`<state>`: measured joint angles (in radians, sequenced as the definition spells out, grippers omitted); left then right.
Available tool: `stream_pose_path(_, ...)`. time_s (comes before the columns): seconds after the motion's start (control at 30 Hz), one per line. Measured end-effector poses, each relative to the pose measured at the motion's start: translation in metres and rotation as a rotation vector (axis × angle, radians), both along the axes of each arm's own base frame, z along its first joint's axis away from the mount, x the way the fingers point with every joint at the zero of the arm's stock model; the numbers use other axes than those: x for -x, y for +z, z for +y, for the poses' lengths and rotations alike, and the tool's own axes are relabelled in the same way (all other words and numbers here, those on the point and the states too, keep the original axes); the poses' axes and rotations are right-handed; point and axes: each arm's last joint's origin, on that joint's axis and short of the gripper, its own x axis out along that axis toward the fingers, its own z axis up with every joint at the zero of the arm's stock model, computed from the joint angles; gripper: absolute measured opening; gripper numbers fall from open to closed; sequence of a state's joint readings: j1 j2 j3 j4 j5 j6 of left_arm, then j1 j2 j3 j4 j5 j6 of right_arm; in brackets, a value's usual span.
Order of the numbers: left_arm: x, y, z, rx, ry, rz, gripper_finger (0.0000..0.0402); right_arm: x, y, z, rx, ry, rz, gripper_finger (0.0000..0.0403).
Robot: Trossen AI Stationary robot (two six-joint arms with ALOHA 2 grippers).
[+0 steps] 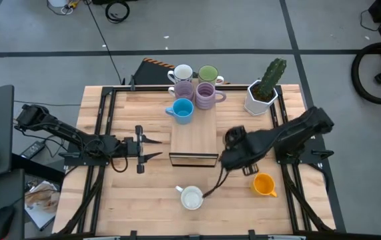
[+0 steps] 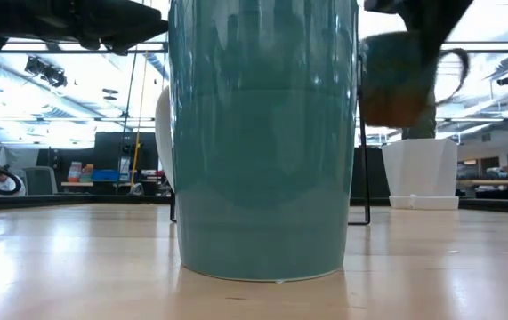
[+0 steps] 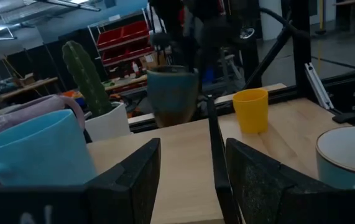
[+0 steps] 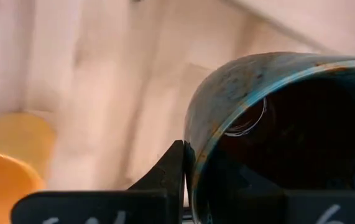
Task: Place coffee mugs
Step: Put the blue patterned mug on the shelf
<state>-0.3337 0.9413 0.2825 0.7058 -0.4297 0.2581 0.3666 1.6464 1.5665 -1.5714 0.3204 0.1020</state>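
My right gripper (image 1: pixel 234 144) is shut on a dark brown, blue-green glazed mug (image 1: pixel 235 135), held in the air just right of the wooden block (image 1: pixel 193 137). The low view shows this mug (image 2: pixel 396 80) above the table. My left gripper (image 1: pixel 153 148) waits open at the block's left, touching nothing. At the block's far end stand a white (image 1: pixel 182 72), a green (image 1: pixel 208 73), two lilac (image 1: pixel 185 90) (image 1: pixel 205 95) and a blue mug (image 1: pixel 182 110). An orange mug (image 1: pixel 263 184) and a mug white inside, teal outside (image 1: pixel 191 197) stand on the near table. My right gripper holds the dark mug by its rim (image 4: pixel 196 146), one finger (image 4: pixel 172 171) outside the wall and the other inside the hollow. The fingers come from above, slanting in from the table's right. The mug hangs below them, lifted clear of the table, its handle (image 2: pixel 454 76) free.
A white hexagonal pot with a cactus (image 1: pixel 263 92) stands at the far right, close behind my right arm. Black rails (image 1: pixel 103 120) run along both table sides. The teal mug (image 2: pixel 262 133) fills the middle of the low view. Bare wood lies near left of the block.
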Motion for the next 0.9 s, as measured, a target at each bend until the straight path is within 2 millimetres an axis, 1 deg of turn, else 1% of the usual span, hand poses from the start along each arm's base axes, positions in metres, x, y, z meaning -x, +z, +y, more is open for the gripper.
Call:
stream_pose_path(0.13,0.0,-0.001,0.001,-0.002,0.033,0.008,0.0188,0.008,0.018,-0.021,0.062,-0.029,-0.083,0.0046)
stream_pose_path(0.23,0.0,-0.003,0.004,-0.007,0.124,0.031,0.0188,0.007,0.023,-0.035,0.047,-0.092,-0.131,0.0046)
stream_pose_path(0.33,0.001,-0.005,0.006,-0.015,0.21,0.055,0.0188,-0.002,0.022,-0.047,0.016,-0.145,-0.129,0.0046)
stream_pose_path(0.43,0.002,-0.004,0.006,-0.013,0.213,0.045,0.0188,-0.018,0.023,-0.054,0.008,-0.136,-0.111,0.0046)
stream_pose_path(0.53,0.004,0.0,0.005,-0.027,0.204,0.028,0.0188,-0.029,0.03,-0.062,0.011,-0.119,-0.099,0.0046)
stream_pose_path(0.67,0.007,0.004,0.006,-0.037,0.203,0.005,0.0188,-0.038,0.042,-0.071,-0.047,-0.107,-0.123,0.0046)
stream_pose_path(0.8,0.009,0.007,0.007,-0.069,0.211,-0.006,0.0188,-0.041,0.054,-0.079,-0.062,-0.076,-0.166,0.0046)
stream_pose_path(0.9,0.009,0.01,0.007,-0.087,0.221,-0.024,0.0188,-0.046,0.057,-0.083,-0.095,-0.034,-0.205,0.0046)
